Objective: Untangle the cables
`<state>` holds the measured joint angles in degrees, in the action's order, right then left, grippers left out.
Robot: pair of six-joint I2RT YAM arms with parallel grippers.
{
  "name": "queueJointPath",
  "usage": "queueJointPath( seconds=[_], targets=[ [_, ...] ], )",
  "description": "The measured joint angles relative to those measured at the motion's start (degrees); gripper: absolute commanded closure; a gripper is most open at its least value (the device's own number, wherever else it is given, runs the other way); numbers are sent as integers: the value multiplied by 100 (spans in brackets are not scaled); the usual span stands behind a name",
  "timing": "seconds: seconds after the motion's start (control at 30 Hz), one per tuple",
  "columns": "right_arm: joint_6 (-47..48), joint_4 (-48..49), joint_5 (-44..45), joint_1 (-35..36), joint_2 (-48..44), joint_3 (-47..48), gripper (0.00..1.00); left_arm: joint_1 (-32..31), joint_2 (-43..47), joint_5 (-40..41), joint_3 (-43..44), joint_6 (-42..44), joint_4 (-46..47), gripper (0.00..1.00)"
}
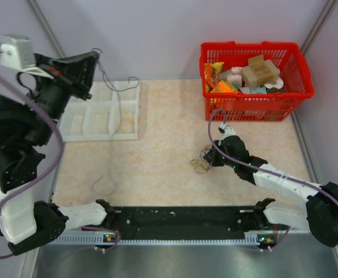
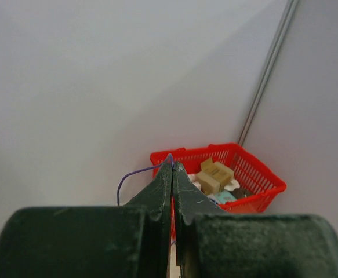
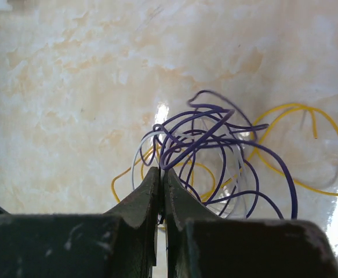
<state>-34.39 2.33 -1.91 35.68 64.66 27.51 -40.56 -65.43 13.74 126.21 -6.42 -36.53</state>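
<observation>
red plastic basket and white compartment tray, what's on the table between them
Nothing; the top view shows only bare beige tabletop between the red plastic basket and the white compartment tray.

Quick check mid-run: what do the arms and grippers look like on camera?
The left arm and right arm alternate white links with bulky black joints, and a thick purple cable runs along each. The left gripper and right gripper have dark, matte, wedge-shaped fingers tapering to narrow tips.

Basket (image 1: 255, 107): red plastic mesh, far right, holding cartons (image 1: 260, 72) and packets.
Tray (image 1: 93, 124): white, compartmented, far left.
Tabletop (image 1: 157, 165): beige, marbled.
Walls (image 1: 157, 35): pale grey.
</observation>
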Motion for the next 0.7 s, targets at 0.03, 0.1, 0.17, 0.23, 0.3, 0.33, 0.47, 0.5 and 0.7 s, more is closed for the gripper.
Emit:
queueJointPath(
  seconds=[0.03, 0.1, 0.17, 0.23, 0.3, 0.33, 0.47, 0.5, 0.7],
  targets=[
    [74, -144, 81, -9, -59, 83, 100, 0, -72, 0, -31, -37, -55, 100],
    [208, -330, 210, -76, -129, 184, 100, 0, -162, 2, -177, -96, -140, 100],
    [293, -476, 310, -190, -157, 208, 100, 0, -140, 26, -463, -118, -195, 100],
    [345, -726, 479, -293, -160, 232, 100, 0, -63, 68, -743, -133, -238, 100],
    [385, -1027, 678, -323, -160, 282, 100, 2, 74, 92, -1093, -168, -304, 100],
    [407, -1233, 800, -323, -160, 339, 97, 0, 164, 98, -1292, -195, -330, 100],
    [514, -1703, 1106, -323, -190, 564, 64, 2, 516, 114, -2070, -308, -450, 100],
    [555, -1801, 1163, -323, -219, 634, 54, 0, 597, 107, -2249, -348, -468, 100],
    [828, -2256, 1344, -323, -350, 1145, 30, 0, 868, -280, -3272, -715, -470, 100]
  ],
)
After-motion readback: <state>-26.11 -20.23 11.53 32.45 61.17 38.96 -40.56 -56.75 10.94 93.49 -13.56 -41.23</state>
